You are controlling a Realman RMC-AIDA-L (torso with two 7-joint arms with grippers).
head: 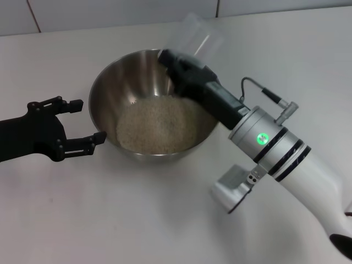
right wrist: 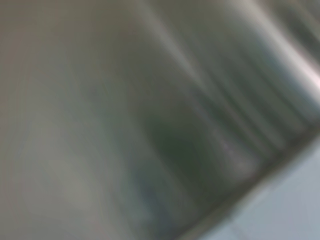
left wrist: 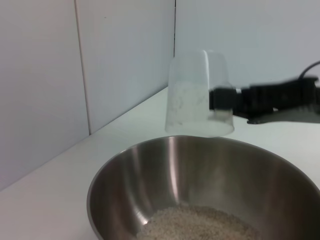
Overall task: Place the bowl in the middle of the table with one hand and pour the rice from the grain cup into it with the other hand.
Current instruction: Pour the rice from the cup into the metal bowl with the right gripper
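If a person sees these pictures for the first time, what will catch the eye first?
First the shiny bowl in the middle of the table, with rice heaped inside. Next the clear cup, upturned above the bowl's far rim and gripped by the right gripper; it looks nearly empty. The left gripper waits, jaws open, beside the bowl's left side.

Steel bowl (head: 151, 107) upright on white table (head: 137, 209), holding pale rice (head: 159, 126). Clear grain cup (head: 193, 37) inverted above bowl's far rim, mouth down, apparently empty.
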